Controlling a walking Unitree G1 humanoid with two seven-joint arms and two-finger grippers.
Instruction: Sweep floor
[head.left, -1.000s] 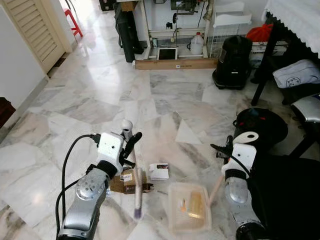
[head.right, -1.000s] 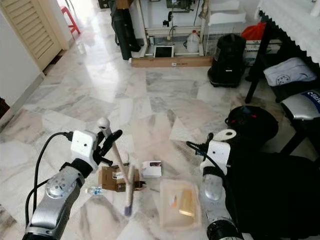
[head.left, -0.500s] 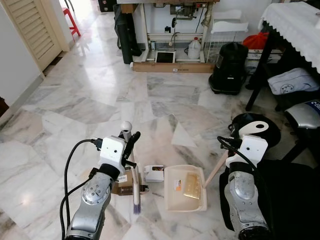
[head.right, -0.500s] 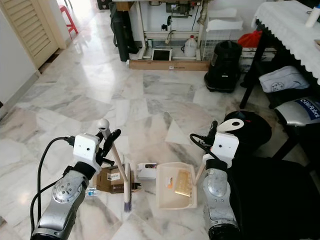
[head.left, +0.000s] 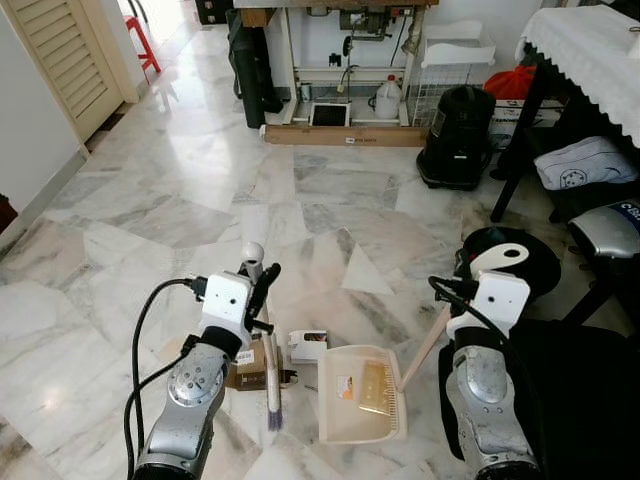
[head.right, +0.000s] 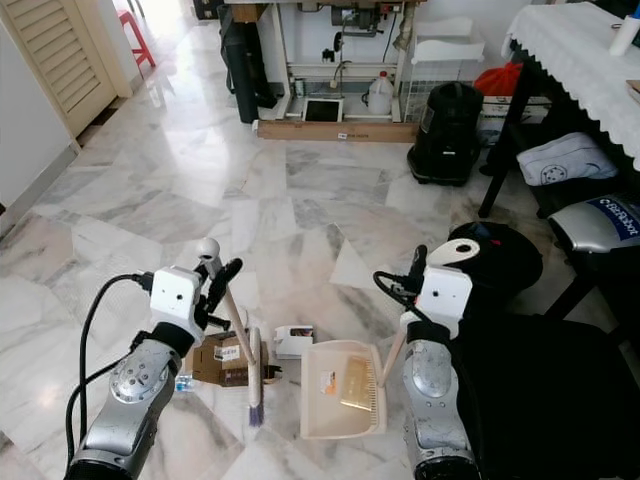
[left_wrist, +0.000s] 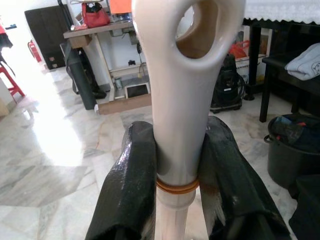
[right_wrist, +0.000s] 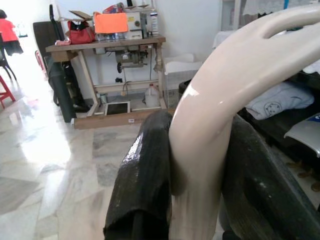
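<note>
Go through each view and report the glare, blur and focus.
Left and right eye views: sharp, with window glare on the marble floor at the far left. Left wrist view: the brush handle is crisp between the left end effector fingers, and the floor behind is washed out. Right wrist view: the dustpan handle carries a bright highlight in the right end effector, and the background is slightly soft.

Black canister vacuum cleaner (head.left: 460, 137) by the far wall, long brown cardboard box (head.left: 345, 134) beside it; red plastic stool (head.left: 145, 45) far left; black round bin (head.left: 510, 262) near right
</note>
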